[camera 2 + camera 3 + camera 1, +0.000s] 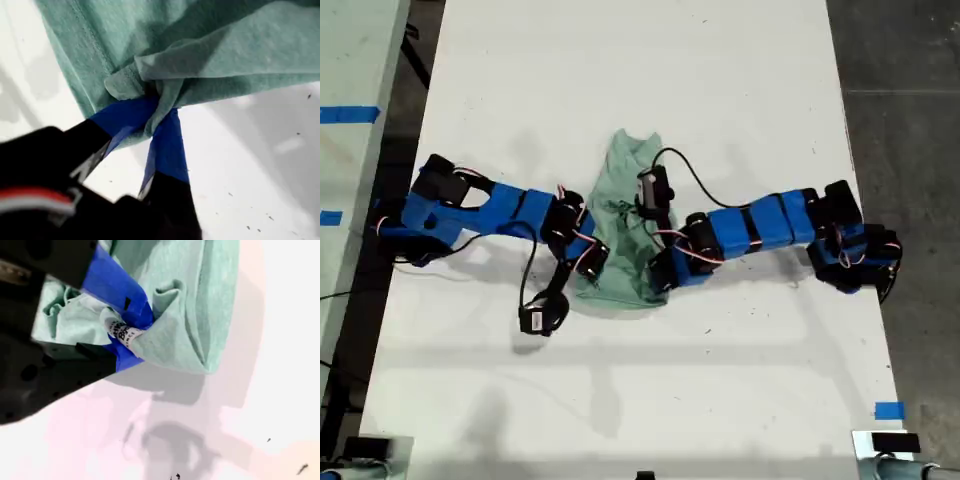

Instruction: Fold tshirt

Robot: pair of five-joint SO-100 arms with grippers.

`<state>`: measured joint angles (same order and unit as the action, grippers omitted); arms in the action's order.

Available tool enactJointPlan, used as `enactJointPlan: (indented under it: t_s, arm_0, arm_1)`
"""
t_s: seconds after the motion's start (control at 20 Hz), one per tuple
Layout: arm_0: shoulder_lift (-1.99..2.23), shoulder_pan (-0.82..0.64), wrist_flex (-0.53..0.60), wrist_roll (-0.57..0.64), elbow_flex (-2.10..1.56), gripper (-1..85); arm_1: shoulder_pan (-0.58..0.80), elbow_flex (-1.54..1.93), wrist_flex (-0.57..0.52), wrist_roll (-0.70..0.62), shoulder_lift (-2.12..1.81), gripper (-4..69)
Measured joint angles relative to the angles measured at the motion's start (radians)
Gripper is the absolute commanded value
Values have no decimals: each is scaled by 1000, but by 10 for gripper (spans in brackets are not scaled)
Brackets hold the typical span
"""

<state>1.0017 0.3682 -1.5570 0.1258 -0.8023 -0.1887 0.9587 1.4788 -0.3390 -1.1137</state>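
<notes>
my first hand (159,117) pinches a bunched fold of the tshirt (625,225); my second hand (127,332) clamps its labelled edge, the cloth crumpled on the white worktop (640,60).

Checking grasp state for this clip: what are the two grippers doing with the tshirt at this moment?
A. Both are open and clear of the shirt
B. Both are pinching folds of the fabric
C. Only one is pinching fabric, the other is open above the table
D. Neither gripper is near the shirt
B: my first gripper has its blue-taped jaws closed on a bunched fold of the tshirt, and my second gripper is likewise clamped on gathered cloth.
</notes>
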Motion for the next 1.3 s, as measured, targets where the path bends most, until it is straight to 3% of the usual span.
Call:
enactJointPlan:
  t_s: [0.2,0.35,0.55,0.7,0.8,0.95,1.0,1.05,1.1,1.15,1.3]
  arm_0:
    - [95,48,-28,-5,15,0]
    - [155,-26,-80,67,15,0]
    - [166,-276,-98,318,15,0]
    - [166,-506,-35,560,15,0]
    - [166,-643,23,693,15,0]
    - [109,-778,114,827,15,14]
    - [71,-799,144,859,15,49]
    - [21,-811,173,876,15,181]
    - [-34,-830,207,879,15,244]
    - [-89,-851,224,868,15,274]
    - [-137,-934,221,836,15,302]
  arm_1:
    - [-40,-52,58,12,-58,-10]
    - [52,-48,95,-44,-101,-10]
    - [328,-41,97,-264,-127,-10]
    - [577,-41,83,-456,-126,-10]
    - [713,-41,41,-552,-126,-10]
    - [807,6,-66,-655,-126,-12]
    - [819,41,-110,-676,-126,5]
    - [831,83,-166,-692,-126,113]
    - [848,123,-212,-698,-124,262]
    - [867,130,-232,-698,-109,319]
    - [934,169,-239,-690,-51,318]
